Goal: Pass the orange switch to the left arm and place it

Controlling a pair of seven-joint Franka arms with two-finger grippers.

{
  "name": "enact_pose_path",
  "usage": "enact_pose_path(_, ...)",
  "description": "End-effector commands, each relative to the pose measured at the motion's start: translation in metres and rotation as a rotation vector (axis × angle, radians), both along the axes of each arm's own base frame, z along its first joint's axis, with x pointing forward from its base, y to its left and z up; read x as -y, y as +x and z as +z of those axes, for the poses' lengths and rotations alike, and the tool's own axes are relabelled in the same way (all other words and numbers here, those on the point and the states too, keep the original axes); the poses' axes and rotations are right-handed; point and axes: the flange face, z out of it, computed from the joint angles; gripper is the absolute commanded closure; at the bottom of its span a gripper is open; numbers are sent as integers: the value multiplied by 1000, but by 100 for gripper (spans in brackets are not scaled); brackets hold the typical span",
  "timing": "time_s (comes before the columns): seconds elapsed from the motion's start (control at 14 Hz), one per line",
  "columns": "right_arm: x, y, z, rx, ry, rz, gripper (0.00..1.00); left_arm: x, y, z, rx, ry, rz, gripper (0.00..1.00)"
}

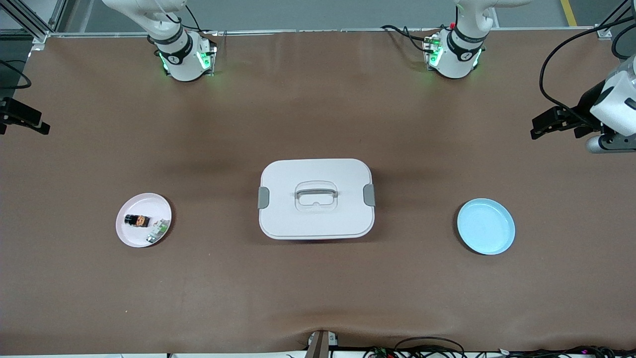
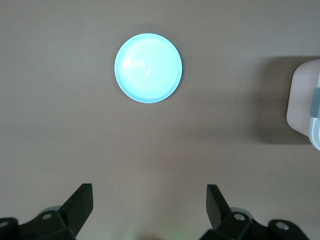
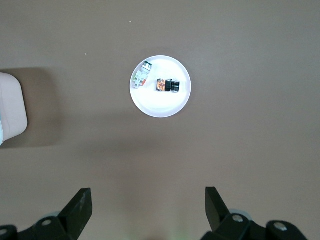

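On the round pink plate (image 1: 130, 234) at the right arm's end lies the tiny black-and-orange switch (image 1: 137, 220), likely light, rigid and best pinched across its blocky body. Right gripper (image 3: 148, 207) and left gripper (image 2: 150, 204) hang high, fingers spread, with the white lidded box (image 1: 316, 198) between plates.

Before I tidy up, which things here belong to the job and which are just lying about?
Job:
- orange switch on the pink plate
- box mid-table
- left pincer, open
- right pincer, open

Lying about:
- whitish-green part
- blue plate
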Motion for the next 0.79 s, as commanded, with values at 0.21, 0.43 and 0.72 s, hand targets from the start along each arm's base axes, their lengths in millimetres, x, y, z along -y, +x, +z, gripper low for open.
enact_pose_path(0.21,3,-5,2,9,0,1,0,-6,2,4,5,-1,-6,0)
enact_pose_path(0.43,6,-6,2,10,-1,-5,0,-1,2,8,16,0,-12,0)
enact_pose_path(0.72,30,-5,-6,4,-8,-58,0,-1,2,7,11,-1,-9,0)
